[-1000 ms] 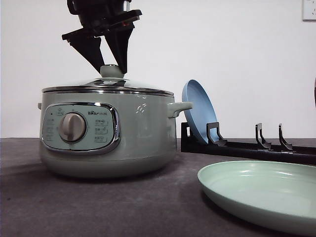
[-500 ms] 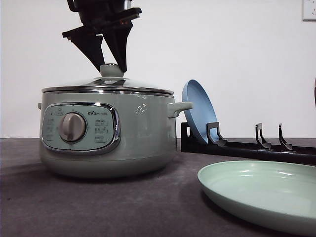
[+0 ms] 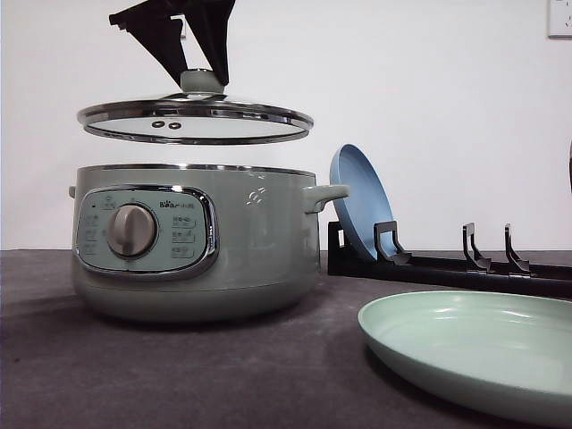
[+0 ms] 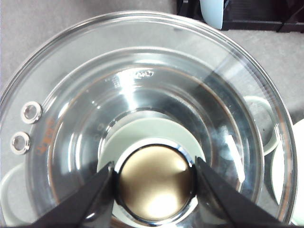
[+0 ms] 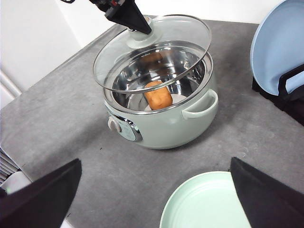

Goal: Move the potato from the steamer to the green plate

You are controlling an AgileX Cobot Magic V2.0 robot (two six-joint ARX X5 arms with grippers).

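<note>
One lid (image 3: 195, 121), up in the air: the left gripper (image 3: 201, 76) has its two black fingers (image 3: 214, 40) clenched on the green knob (image 3: 202, 82), and the glass disc hangs level, clear of the steamer (image 3: 192, 241) with open space showing between its chrome rim and the pot's rim. From the left wrist, the fingers pinch the knob from both sides and the pot's shiny inside shows through the glass.

From the right wrist, there's the potato (image 5: 157, 95), orange-brown, lying on the metal floor of the steamer's bowl, partly seen through the raised lid. The right gripper (image 5: 156, 202) hangs over the near part of the worktop with its jaws spread wide and nothing between them.

Steamer sits toward the left side of the grey worktop (image 3: 179, 375), dial facing front. The green plate (image 3: 474, 349) lies flat at the near right corner, bare. Behind it, along the right back edge, a black rack (image 3: 447, 264) holds a blue plate (image 3: 357, 201) standing on edge, leaning just beside the steamer's right handle.
</note>
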